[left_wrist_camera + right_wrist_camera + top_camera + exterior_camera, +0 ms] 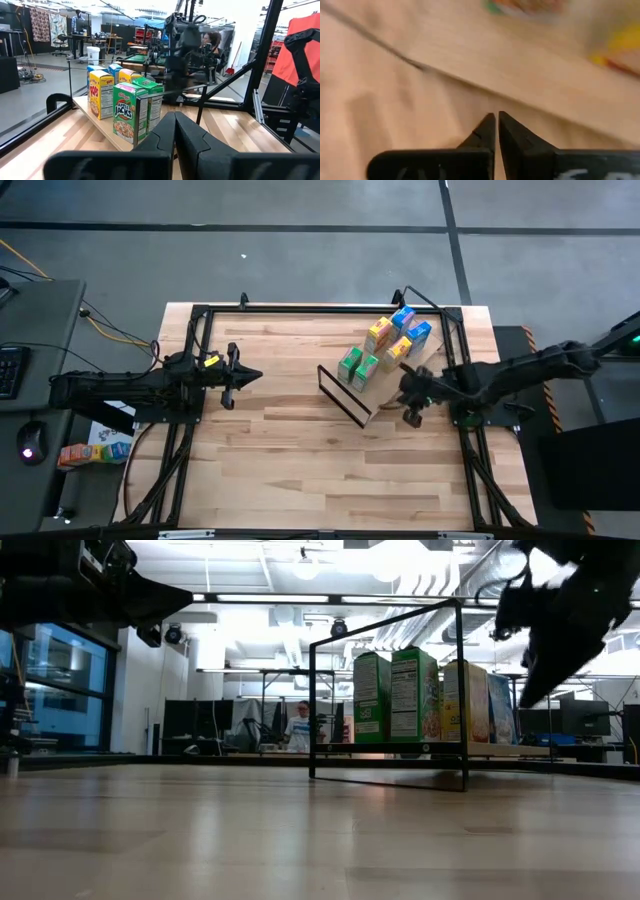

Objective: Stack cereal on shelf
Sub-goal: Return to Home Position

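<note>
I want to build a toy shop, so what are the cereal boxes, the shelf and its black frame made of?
Boxes: likely thin cardboard, with glossy printed faces and folded edges. Shelf: looks like pale wood with a flat matte top. Frame: probably metal, made of thin, straight black bars.

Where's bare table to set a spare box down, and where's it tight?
Free: the tabletop between the left gripper and the black frame, and the wide stretch on the side away from the shelf. Tight: the shelf itself, six cereal boxes packed in pairs, with the right gripper close by its edge.
</note>
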